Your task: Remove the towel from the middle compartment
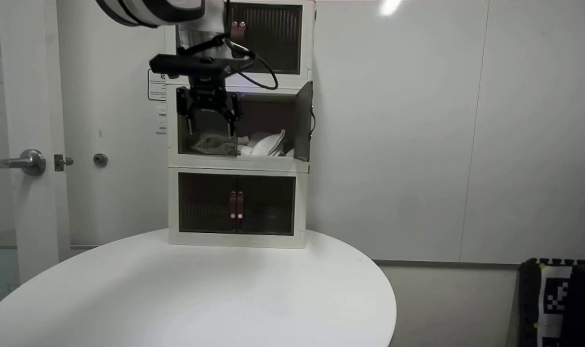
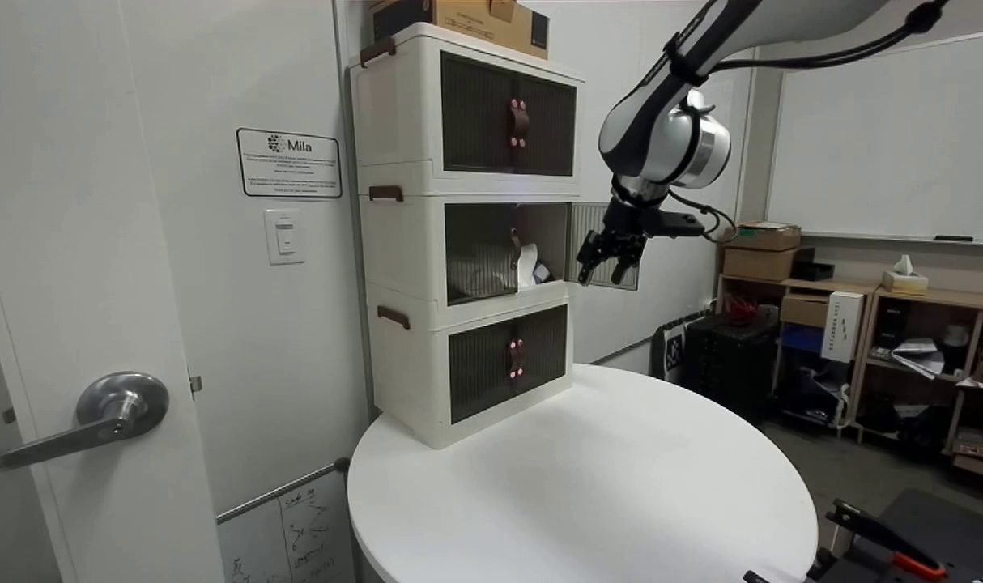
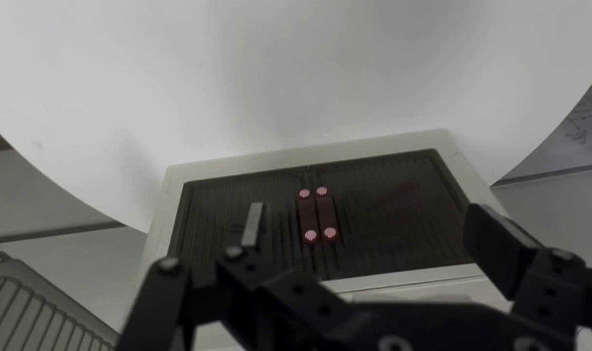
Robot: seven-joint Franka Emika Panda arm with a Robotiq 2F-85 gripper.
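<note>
Spread and empty, the gripper [image 1: 211, 132] likely needed levelling to enter the middle compartment [image 1: 268, 113] at right for the white towel [image 1: 267, 144].

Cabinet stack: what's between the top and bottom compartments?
The middle compartment, one door standing open, white cloth-like contents showing inside. Visible in both exterior views.

A Mila sign [image 2: 289, 163] and scribbled whiteboard [image 2: 293, 530] suggest a lab or office.
</note>
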